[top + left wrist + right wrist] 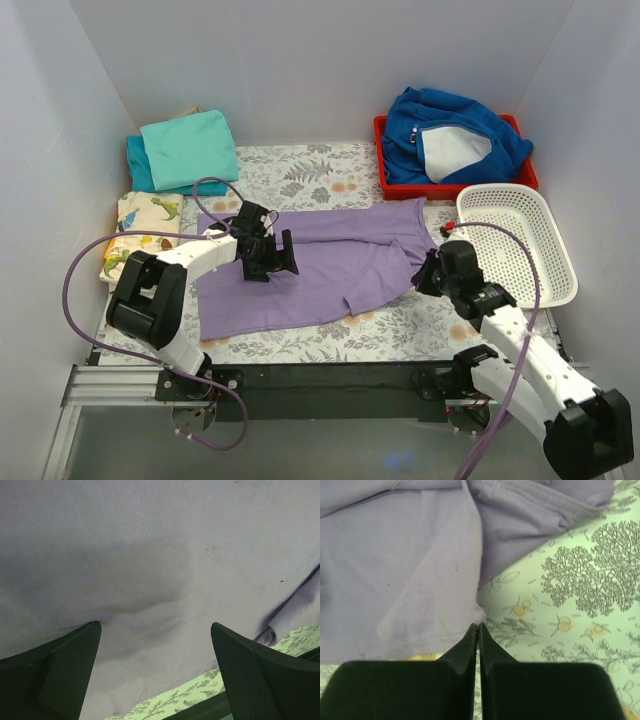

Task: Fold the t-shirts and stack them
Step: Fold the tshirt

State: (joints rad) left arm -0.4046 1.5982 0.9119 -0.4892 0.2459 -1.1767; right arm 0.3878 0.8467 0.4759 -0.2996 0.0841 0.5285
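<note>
Lavender t-shirt (345,262) lies spread flat at frame centre. Left arm reaches low over the shirt's left half, left gripper (270,256) spread wide just above the fabric. Right arm angles down, right gripper (479,626) closed, pinching the shirt's right-hand corner.

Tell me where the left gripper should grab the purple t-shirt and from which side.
Grab the left edge, coming in low from the left. The purple t-shirt lies spread flat, so the middle under the open left gripper likely gives nothing to pinch, while that edge lies free.
</note>
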